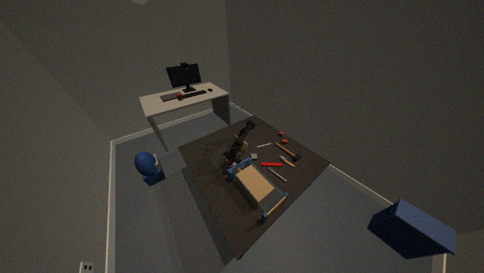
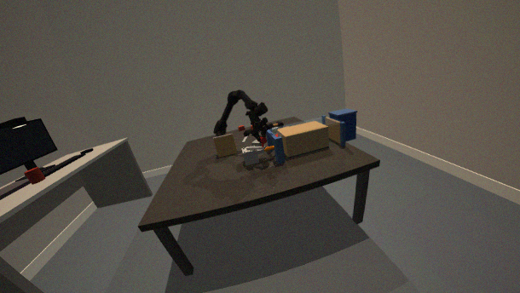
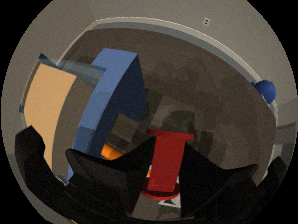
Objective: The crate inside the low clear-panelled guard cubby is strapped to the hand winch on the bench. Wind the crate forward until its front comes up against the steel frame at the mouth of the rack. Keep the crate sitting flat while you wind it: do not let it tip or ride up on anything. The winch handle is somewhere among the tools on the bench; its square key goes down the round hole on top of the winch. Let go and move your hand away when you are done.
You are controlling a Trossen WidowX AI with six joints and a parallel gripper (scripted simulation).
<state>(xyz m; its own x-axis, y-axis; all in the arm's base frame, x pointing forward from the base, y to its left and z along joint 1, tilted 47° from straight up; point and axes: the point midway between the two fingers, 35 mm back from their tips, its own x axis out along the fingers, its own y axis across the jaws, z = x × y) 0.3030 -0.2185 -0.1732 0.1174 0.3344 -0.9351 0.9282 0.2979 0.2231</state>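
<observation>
The tan crate (image 1: pixel 255 183) (image 2: pixel 303 138) (image 3: pixel 44 102) sits flat inside the clear-panelled cubby. The blue frame (image 1: pixel 240 166) (image 2: pixel 277 146) (image 3: pixel 112 75) stands at its mouth, and a short dark gap shows between crate and frame in the wrist view. An orange strap (image 2: pixel 269 148) (image 3: pixel 111 151) runs between frame and winch. The pale winch (image 2: pixel 251 158) stands just outside the frame. The winch handle's white arm (image 2: pixel 254 148) lies over the winch top; its square key is hidden. My gripper (image 1: pixel 231 162) (image 2: pixel 263 140) (image 3: pixel 166 141) is shut on the handle's upright red grip, beside the frame.
An upright tan board (image 2: pixel 225 146) stands beside the winch. A grey block (image 1: pixel 254 156), red bar (image 1: pixel 271 164), wrench (image 1: pixel 278 175), brush (image 1: pixel 288 163), hammer (image 1: pixel 286 151), pale strip (image 1: pixel 264 145) and red blocks (image 1: pixel 281 133) lie on the cubby's other side.
</observation>
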